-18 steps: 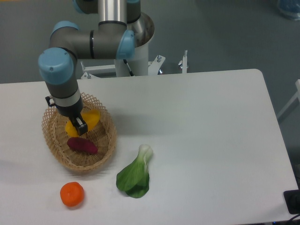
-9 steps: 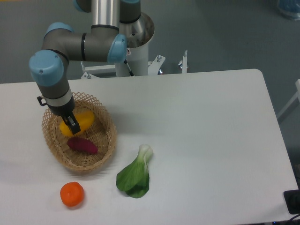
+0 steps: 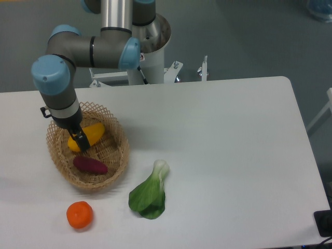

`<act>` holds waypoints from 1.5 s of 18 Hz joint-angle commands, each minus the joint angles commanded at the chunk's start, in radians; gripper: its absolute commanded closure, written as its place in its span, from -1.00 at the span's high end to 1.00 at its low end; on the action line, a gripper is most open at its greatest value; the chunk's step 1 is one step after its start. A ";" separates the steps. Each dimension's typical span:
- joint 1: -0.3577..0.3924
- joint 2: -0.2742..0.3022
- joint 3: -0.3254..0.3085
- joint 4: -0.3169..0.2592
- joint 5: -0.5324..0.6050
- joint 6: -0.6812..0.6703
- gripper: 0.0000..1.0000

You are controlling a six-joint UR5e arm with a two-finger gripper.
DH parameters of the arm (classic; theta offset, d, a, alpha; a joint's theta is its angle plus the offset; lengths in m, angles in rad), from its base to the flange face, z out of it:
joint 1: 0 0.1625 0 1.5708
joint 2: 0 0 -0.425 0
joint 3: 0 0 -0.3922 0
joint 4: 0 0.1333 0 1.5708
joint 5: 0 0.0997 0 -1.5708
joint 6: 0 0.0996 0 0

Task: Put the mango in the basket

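Note:
The yellow-orange mango (image 3: 92, 133) lies inside the tan wicker basket (image 3: 118, 155) at the table's left side, in its far half. My gripper (image 3: 79, 140) reaches straight down into the basket and is letting go of the mango's left part, with one dark finger showing in front of the fruit. The mango's left end is partly hidden behind that finger. It looks low enough to rest on the basket floor, though I cannot see the contact.
A dark purple sweet potato (image 3: 90, 165) lies in the basket's near half. A round orange tangerine (image 3: 80, 215) sits on the table in front of the basket. A green bok choy (image 3: 149, 193) lies to the right of it.
The gripper carried the mango left in the basket. The sweet potato has shifted a little toward the near rim.

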 joint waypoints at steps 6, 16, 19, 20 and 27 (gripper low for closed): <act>0.178 0.003 0.041 -0.011 0.001 0.084 1.00; 0.422 -0.041 0.136 -0.037 0.008 0.357 1.00; 0.471 -0.051 0.163 -0.095 0.008 0.434 1.00; 0.489 -0.052 0.161 -0.107 0.009 0.468 1.00; 0.575 -0.104 0.255 -0.181 0.040 0.606 1.00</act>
